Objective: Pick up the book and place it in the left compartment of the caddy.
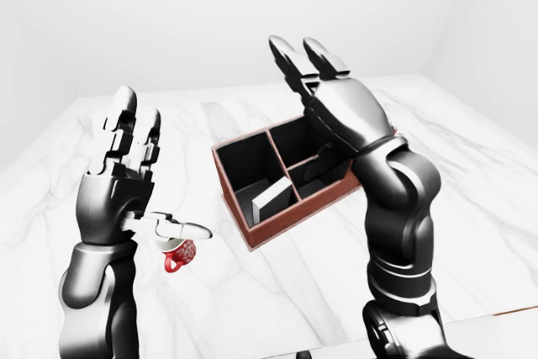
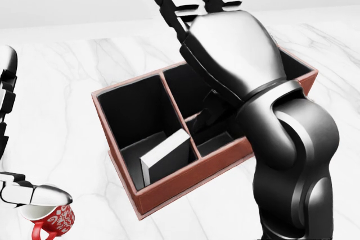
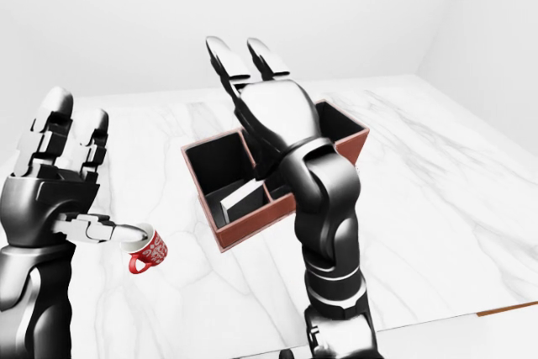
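While white walls blur, marble table (image 3: 437, 199) bears caddy (image 2: 185, 186).

Glossy marble table (image 1: 471, 208), shiny hand (image 1: 349, 111), matt caddy (image 2: 185, 186)

All three cameras are looking out from the robot's head, down and across the white marble bench (image 3: 437, 208) toward its far edge. The head view is sitting nearest and steepest, with the caddy (image 2: 169, 192) filling its middle. The two eye views are taking in more: the bench's far edge and the walls behind. All three are sharing the caddy, the red mug (image 1: 179, 256) and both raised arms; the right-eye view is placing them further left.
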`<state>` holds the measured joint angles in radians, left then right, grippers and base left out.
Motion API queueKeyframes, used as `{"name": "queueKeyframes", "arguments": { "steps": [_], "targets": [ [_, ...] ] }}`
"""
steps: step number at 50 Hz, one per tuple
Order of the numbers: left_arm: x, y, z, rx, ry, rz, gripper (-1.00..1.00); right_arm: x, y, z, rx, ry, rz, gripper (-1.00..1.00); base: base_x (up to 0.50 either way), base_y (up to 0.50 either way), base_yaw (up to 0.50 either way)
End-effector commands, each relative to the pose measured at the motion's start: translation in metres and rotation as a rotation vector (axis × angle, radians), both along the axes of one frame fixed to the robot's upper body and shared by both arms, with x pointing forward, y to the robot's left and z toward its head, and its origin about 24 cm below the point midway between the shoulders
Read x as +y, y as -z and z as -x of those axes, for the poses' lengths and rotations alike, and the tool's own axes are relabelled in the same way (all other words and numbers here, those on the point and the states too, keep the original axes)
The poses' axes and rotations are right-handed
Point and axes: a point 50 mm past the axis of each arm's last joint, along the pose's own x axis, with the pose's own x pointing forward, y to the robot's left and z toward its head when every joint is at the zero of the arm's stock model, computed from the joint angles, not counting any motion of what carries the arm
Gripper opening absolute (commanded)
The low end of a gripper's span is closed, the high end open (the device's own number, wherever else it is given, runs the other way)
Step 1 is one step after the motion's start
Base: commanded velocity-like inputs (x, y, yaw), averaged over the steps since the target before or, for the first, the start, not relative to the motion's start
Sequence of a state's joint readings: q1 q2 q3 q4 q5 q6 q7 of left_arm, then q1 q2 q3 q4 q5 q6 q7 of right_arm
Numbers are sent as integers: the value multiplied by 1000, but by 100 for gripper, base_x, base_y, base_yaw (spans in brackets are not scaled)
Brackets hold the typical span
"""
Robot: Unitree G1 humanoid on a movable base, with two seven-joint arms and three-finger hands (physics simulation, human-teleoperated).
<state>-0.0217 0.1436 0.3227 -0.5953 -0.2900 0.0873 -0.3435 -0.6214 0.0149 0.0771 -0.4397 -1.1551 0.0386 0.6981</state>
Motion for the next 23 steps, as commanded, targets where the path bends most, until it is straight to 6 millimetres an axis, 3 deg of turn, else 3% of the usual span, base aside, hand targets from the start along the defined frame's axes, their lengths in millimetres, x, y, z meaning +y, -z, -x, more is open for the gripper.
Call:
{"name": "queueKeyframes", "arguments": {
  "steps": [1,7,13,17,23],
  "targets": [
    [-5,-7,4,-34,10,-7,100,-44,-33,46,-209,-51,-139,100,0,0,0],
    [-10,-15,8,-79,19,0,100,-71,-31,63,-216,-116,-177,100,0,0,0],
    [-10,-26,17,-141,-3,44,100,-99,-34,102,-362,-199,-342,100,0,0,0],
    [-6,-39,31,-222,-17,92,100,-115,-29,128,-385,-227,-422,100,0,0,0],
    [1,-60,75,-376,-33,138,100,-140,-33,150,-385,-295,-600,100,0,0,0]
  ]
}}
